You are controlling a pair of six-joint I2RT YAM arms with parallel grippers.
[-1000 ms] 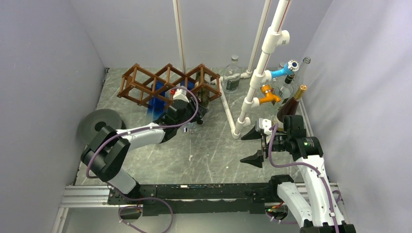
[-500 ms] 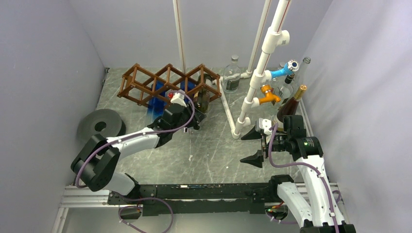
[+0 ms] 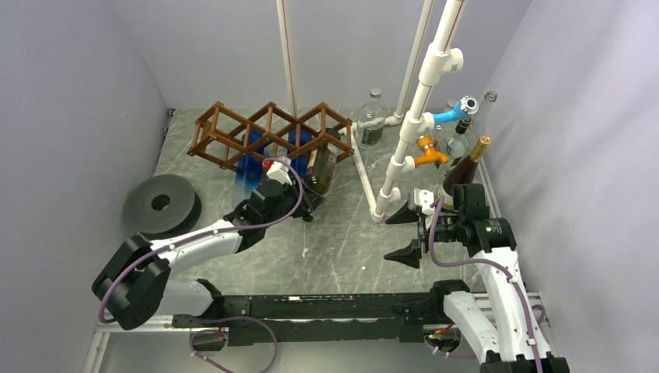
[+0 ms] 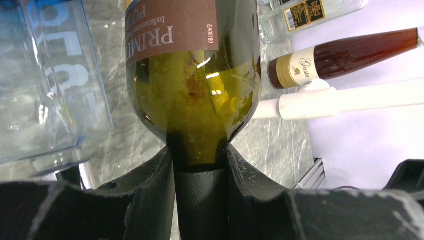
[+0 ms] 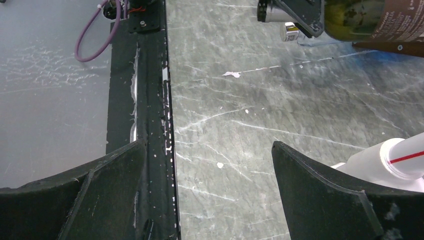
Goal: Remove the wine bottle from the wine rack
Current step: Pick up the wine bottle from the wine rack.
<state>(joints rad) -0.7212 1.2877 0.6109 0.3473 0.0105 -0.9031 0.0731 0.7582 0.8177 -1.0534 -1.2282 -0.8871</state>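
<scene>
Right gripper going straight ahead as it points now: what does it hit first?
Only table shows ahead, then likely the left gripper holding the wine bottle; depth is unclear.

Illumination even and diffuse, from overhead; shadows on the table [image 3: 334, 249] soft and faint. Small glare spots noted on the bottle [image 4: 192, 90] glass in the left wrist view, where the blue container [image 4: 45, 80] at the left edge reads out of focus.
</scene>
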